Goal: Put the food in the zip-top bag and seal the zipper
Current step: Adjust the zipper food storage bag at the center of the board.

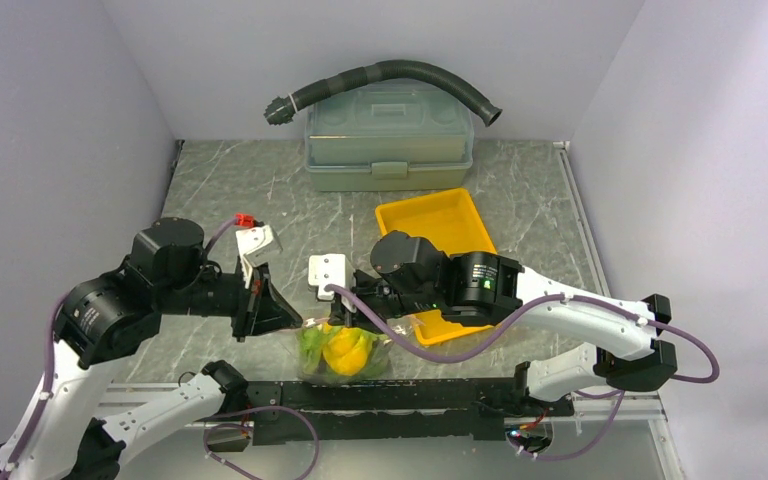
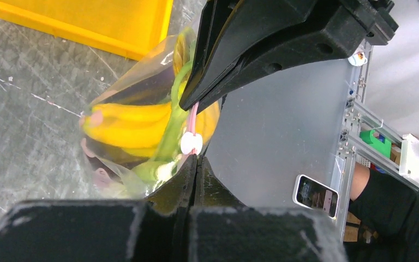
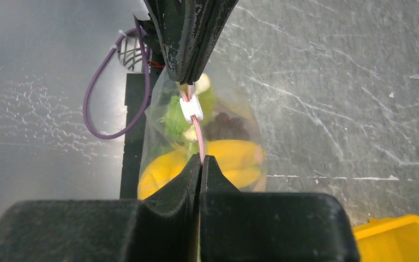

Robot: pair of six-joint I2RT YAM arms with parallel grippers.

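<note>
I see the zip-top bag [image 1: 345, 352] near the table's [image 1: 260, 190] front edge, food [image 3: 232, 158] inside. My left gripper [image 2: 196, 161] and right gripper [image 3: 202, 159] both pinch its zipper [image 3: 198, 136], with the white slider [image 3: 192, 109] between them.

I am working a robot lab cell from afar: plain pale walls [image 1: 60, 100] box in a marble-patterned table [image 1: 240, 190], an aluminium frame [image 2: 353, 136] lines its near edge, and purple cables [image 3: 87, 112] trail about.
</note>
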